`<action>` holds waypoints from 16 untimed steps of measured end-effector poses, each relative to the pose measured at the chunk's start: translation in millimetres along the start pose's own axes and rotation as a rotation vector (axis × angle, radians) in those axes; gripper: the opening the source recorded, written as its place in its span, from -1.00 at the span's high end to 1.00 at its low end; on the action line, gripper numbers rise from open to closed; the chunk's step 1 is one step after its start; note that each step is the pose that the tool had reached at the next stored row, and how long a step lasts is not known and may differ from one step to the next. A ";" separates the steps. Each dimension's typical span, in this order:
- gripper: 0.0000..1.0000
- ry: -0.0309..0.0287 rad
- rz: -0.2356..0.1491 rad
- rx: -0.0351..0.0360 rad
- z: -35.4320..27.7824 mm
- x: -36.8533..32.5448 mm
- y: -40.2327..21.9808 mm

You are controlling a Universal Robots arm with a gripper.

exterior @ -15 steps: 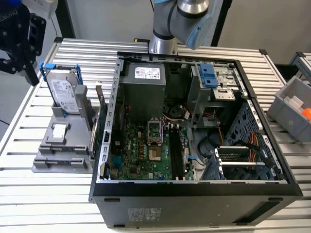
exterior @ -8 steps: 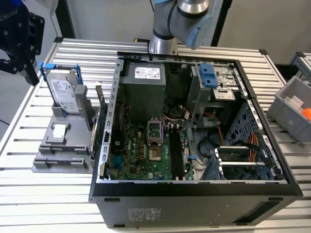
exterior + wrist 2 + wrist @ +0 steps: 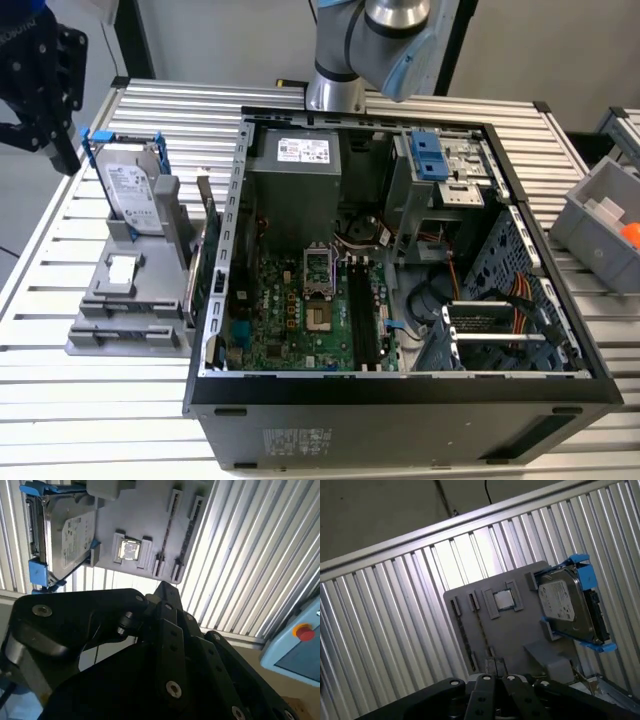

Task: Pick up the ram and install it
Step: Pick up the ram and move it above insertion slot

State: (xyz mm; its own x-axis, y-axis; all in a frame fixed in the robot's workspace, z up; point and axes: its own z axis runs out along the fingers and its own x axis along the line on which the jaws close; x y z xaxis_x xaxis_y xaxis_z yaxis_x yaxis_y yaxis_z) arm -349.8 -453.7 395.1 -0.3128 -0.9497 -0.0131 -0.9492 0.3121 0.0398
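Note:
The ram [image 3: 198,270] is a thin dark bluish-green stick. It stands on edge in a narrow slot at the near end of the grey fixture [image 3: 105,305]. Long black memory slots [image 3: 357,315] lie on the green motherboard [image 3: 285,320] inside the case. My black gripper [image 3: 55,130] hangs high at the exterior view's far left, above and beyond the fixture and well away from the ram. Both wrist views look down past the gripper [image 3: 162,592] [image 3: 495,680] onto the fixture [image 3: 130,515] [image 3: 515,635] with its two narrow slots.
A silver hard drive [image 3: 130,190] [image 3: 567,607] [image 3: 70,535] in a blue bracket stands at the fixture's far end. A grey bin [image 3: 600,215] sits at the exterior view's right. The arm's base [image 3: 335,90] rises behind the case. A pendant with a red button [image 3: 300,640] lies beyond the table's edge.

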 end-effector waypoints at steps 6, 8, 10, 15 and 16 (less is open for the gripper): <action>1.00 0.0022 -0.060 -0.0002 0.0 -0.7 0.2; 1.00 0.0021 -0.076 0.0025 -0.1 -0.8 0.3; 1.00 0.0011 -0.097 0.0087 -0.1 -0.8 0.2; 1.00 -0.0002 -0.167 0.0194 0.2 -0.8 0.2; 1.00 0.0003 -0.186 0.0191 0.2 -0.8 0.2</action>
State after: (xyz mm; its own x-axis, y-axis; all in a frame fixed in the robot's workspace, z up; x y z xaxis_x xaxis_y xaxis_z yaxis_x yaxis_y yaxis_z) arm -349.8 -452.9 394.9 -0.1318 -0.9911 -0.0182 -0.9912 0.1315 0.0177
